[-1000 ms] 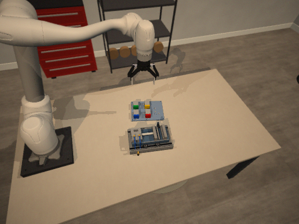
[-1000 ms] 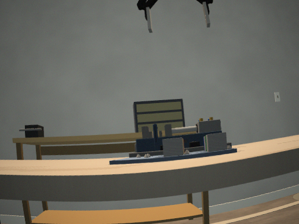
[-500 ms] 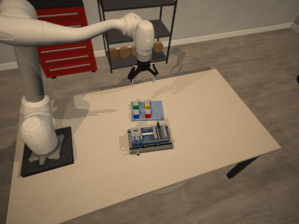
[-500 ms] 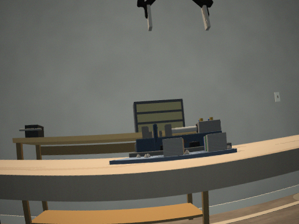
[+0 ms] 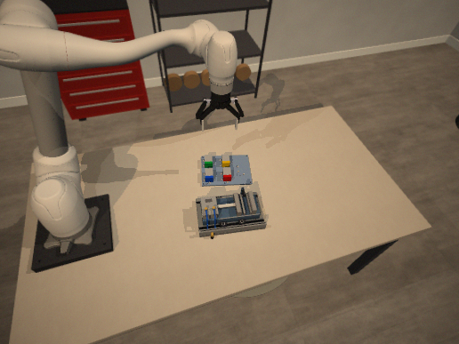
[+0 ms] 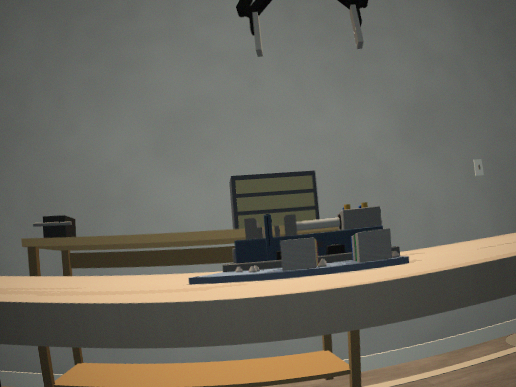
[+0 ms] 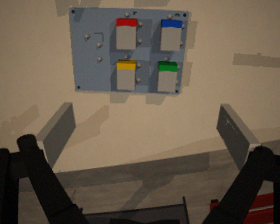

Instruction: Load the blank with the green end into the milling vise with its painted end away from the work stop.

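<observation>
1. Taking 12 o'clock as the top of your top view, you are seeing the infeed plate [image 5: 245, 172] [image 6: 220, 277] [image 7: 92, 70] and vise [image 5: 229, 220] [image 6: 257, 251] standing on the table [image 5: 334, 189] [image 6: 100, 289] [image 7: 30, 60], the vise sitting at the plate's 6.
2. On the plate, your task blank [image 5: 208, 161] [image 6: 374, 245] [image 7: 167, 80] is lying toward 10, with one neighbour [image 5: 226, 159] [image 6: 298, 253] [image 7: 126, 77] lying at its 3 and another [image 5: 209, 172] [image 7: 171, 39] at its 6.
3. The fourth blank [image 5: 227, 172] [image 7: 126, 39] is lying at its 4.
4. On your vise, the hosed block [image 5: 208, 204] [image 6: 361, 218] is sitting toward 9, the fixed jaw [image 5: 253, 203] [image 6: 250, 228] toward 3.
5. Your arm's base plate [image 5: 106, 243] is resting at the vise's 9.
</observation>
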`<control>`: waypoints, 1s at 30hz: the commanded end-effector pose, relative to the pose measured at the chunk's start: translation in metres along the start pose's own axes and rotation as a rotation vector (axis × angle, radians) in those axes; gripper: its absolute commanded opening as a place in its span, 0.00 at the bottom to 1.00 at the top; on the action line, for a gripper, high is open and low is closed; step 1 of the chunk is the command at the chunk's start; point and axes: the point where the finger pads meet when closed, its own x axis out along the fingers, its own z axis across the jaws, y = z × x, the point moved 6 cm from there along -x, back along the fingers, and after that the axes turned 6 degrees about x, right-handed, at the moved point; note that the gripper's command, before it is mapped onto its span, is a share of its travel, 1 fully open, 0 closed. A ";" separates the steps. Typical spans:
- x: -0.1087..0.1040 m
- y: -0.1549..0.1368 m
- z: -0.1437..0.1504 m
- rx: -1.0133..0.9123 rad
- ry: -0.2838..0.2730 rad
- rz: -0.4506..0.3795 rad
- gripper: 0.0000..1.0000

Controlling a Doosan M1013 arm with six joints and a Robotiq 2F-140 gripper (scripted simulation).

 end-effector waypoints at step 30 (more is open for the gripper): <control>0.000 0.000 0.000 0.419 0.000 -0.001 1.00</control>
